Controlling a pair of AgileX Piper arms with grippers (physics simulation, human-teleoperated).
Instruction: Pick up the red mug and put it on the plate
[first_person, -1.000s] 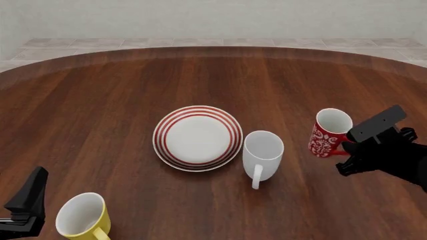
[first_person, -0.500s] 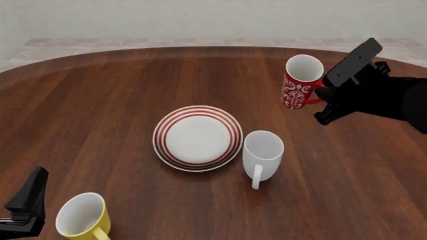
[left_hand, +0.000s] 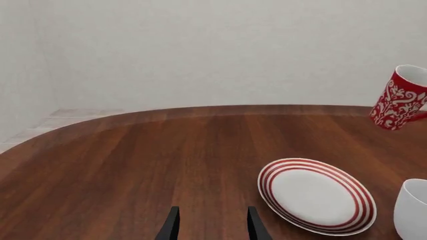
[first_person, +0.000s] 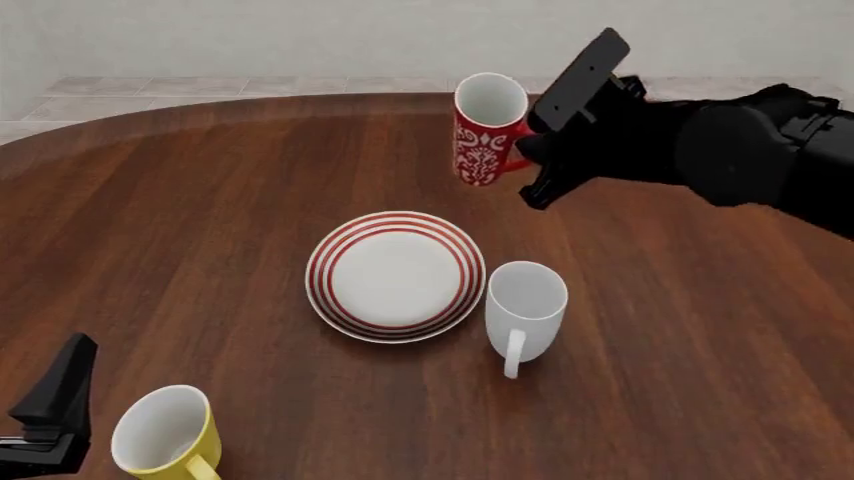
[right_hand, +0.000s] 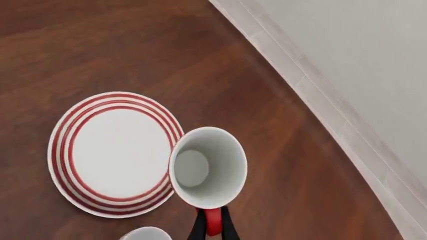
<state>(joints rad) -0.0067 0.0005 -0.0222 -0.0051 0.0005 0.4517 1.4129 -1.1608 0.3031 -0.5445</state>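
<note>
The red mug (first_person: 483, 135), patterned in white, hangs upright in the air beyond the plate's far right side. My right gripper (first_person: 527, 152) is shut on its red handle. In the right wrist view the red mug (right_hand: 207, 167) shows its white inside beside the plate (right_hand: 117, 152), with my right gripper (right_hand: 212, 227) pinching the handle. The plate (first_person: 395, 275), white with red rings, lies bare mid-table. My left gripper (first_person: 54, 410) rests low at the near left, and in its own wrist view my left gripper (left_hand: 212, 227) is open and holds nothing. That view also shows the red mug (left_hand: 400, 97) and the plate (left_hand: 315, 195).
A plain white mug (first_person: 525, 305) stands just off the plate's right edge, handle toward me. A yellow mug (first_person: 166, 432) sits at the near left beside my left gripper. The table's curved far edge runs just behind the lifted mug.
My right arm has lifted the red mug off the table at the right and carried it up and leftward, to beyond the plate. The left arm has not moved.
</note>
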